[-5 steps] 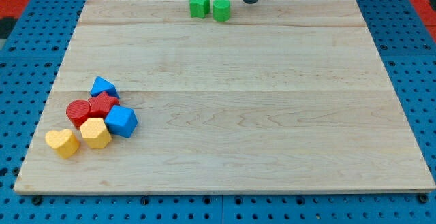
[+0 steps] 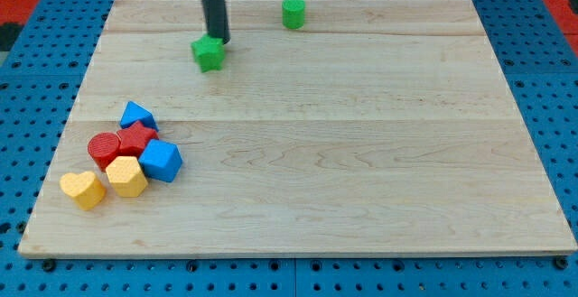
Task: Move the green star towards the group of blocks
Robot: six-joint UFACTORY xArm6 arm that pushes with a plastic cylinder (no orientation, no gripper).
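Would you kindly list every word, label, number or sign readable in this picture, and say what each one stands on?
None: no text, number or sign shows anywhere.
The board is bare wood.
The green star, green cylinder and the group's blocks, such as the yellow heart, carry no marks.
My tip, touching the star's upper right, is plain dark.

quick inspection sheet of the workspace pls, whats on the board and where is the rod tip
surface: wooden board, flat, unmarked
job's things: green star at the view's upper left; group at the lower left: blue triangular block, red star-like block, red round block, blue block, yellow hexagonal block, yellow heart
clutter: green cylinder near the top edge
grippers: no claw; my tip at the star's upper right edge
cables: nothing seen
surroundings: blue pegboard
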